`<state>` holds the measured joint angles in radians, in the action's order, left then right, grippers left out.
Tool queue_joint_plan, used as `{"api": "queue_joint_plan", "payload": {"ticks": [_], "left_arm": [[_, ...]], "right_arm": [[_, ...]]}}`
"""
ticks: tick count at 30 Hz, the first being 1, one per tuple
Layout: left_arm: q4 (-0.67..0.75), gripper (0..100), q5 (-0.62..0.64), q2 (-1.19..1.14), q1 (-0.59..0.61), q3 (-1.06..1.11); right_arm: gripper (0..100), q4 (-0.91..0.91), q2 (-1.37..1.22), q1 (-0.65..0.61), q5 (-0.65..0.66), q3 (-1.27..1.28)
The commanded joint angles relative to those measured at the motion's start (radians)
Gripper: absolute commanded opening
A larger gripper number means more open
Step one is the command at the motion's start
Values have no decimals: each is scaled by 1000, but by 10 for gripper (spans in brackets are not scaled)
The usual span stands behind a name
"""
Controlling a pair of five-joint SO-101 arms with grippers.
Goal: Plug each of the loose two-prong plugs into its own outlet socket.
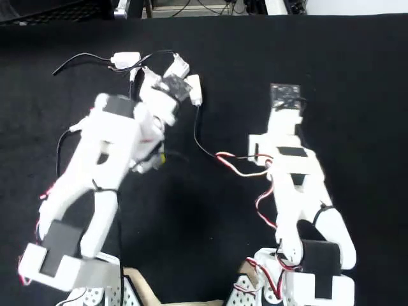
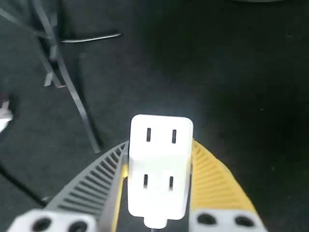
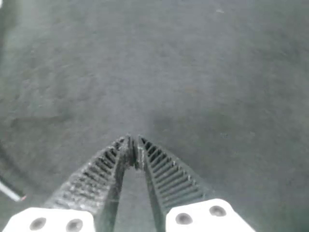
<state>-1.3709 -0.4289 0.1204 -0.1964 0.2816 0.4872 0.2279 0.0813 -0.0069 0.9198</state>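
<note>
Left wrist view: the white outlet block (image 2: 161, 164), its two slot pairs facing the camera, sits between the fingers of the left gripper (image 2: 161, 145), which clamp it from both sides.
Right wrist view: the right gripper (image 3: 133, 147) is clenched on nothing, tips touching, above the black table (image 3: 217, 72).
High view: a white plug (image 1: 125, 60) on a black cord lies near the left gripper, not touching it.

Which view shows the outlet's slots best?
The left wrist view: the outlet faces it squarely, clamped in the left end effector, with both slot pairs plain. In the high view it is a small white shape at that end effector, its slots too small to tell. The right wrist view looks at cloth elsewhere.
</note>
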Motion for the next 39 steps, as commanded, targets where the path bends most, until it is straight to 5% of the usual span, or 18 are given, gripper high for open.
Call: {"api": "queue_joint_plan", "payload": {"ticks": [1,8,17,22,27,39], "left_arm": [[155,29,34,98,-62,191],[338,29,75,132,-163,374],[351,30,68,132,-288,466],[350,48,74,132,-285,467],[344,205,120,143,-283,504],[344,207,126,135,-278,496]], "right_arm": [[15,-18,8,40,-35,-28],[15,-18,7,38,-37,-28],[15,-18,2,37,-37,-30],[15,-18,4,37,-38,-30],[15,-18,5,37,-38,-30],[15,-18,5,37,-38,-30]]}}
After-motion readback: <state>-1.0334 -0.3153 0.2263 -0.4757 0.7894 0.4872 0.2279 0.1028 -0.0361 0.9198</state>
